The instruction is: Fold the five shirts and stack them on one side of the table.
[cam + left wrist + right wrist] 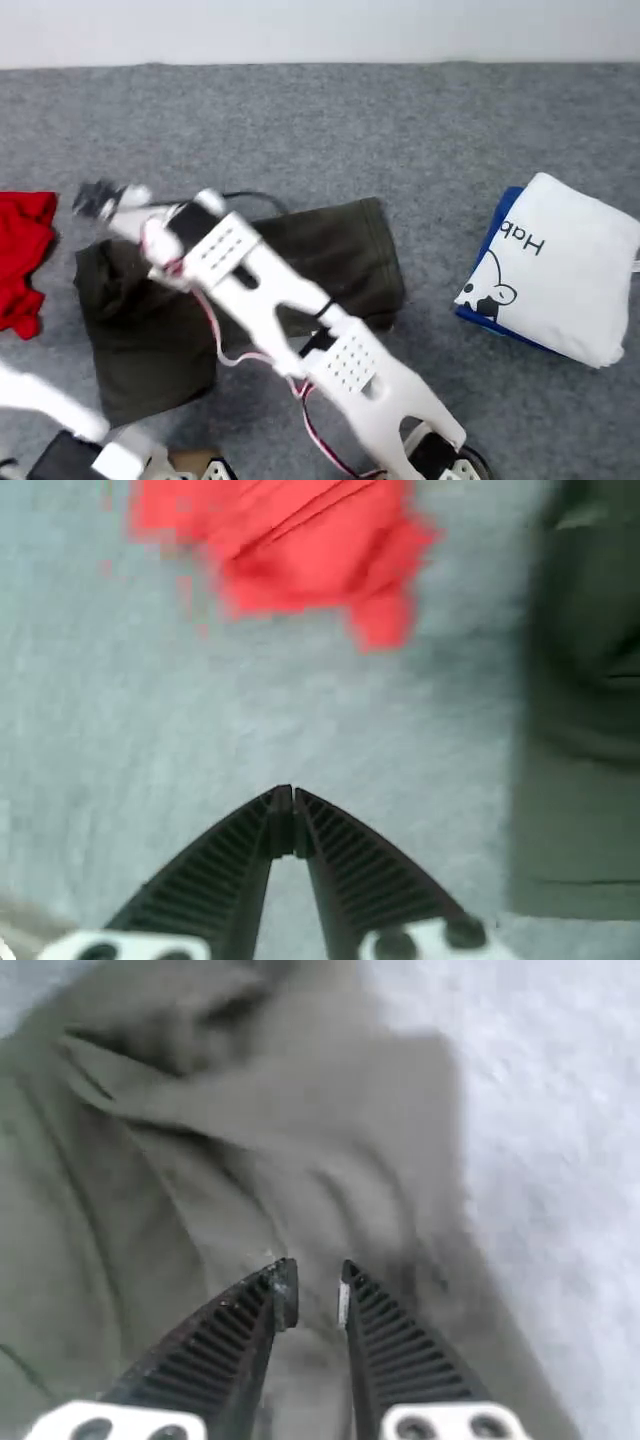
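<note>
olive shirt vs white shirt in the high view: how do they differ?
The olive shirt lies spread and rumpled in the middle; the white shirt is folded compact off to one side. The olive shirt rests on the table itself; the white shirt sits on a blue shirt. The olive shirt looks plain; the white shirt has a dark print.
</note>
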Robot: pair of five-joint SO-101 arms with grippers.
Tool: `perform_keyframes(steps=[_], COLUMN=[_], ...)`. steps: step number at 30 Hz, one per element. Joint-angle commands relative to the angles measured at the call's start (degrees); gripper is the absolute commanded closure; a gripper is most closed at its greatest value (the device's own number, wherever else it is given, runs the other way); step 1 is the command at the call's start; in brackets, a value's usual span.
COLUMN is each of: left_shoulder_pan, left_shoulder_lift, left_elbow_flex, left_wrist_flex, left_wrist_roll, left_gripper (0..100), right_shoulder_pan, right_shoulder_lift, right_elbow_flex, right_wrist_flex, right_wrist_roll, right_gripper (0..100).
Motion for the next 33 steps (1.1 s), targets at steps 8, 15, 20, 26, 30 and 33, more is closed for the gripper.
perform_keyframes(steps=[8, 15, 20, 26, 30, 33], left_shoulder_pan=[27.2, 32.7, 32.9, 32.2, 30.9, 30.8], left_shoulder_lift=[-0.1, 0.0, 5.4, 9.9, 10.5, 10.5], left_elbow_flex=[2.9, 6.7, 6.7, 4.3, 2.7, 2.8], left_wrist_flex=[0.2, -2.5, -2.2, -2.4, -2.5, -2.5], left_wrist_roll=[-0.3, -0.5, -3.0, -3.5, -4.1, -6.0], left_gripper=[89, 85, 84, 85, 84, 84], right_shoulder_pan=[10.9, 16.1, 22.9, 30.8, 35.7, 38.5], right_shoulder_lift=[-8.8, -24.0, -37.5, -50.2, -56.4, -60.1], right_elbow_flex=[-6.9, 13.8, 29.1, 43.3, 50.6, 55.0], right_wrist_flex=[11.5, 11.5, 11.4, 11.4, 11.4, 11.4], right_wrist_roll=[-3.6, -4.3, -4.3, -4.3, -4.3, -4.3], right_gripper=[90.9, 90.9, 90.9, 90.9, 90.9, 90.9])
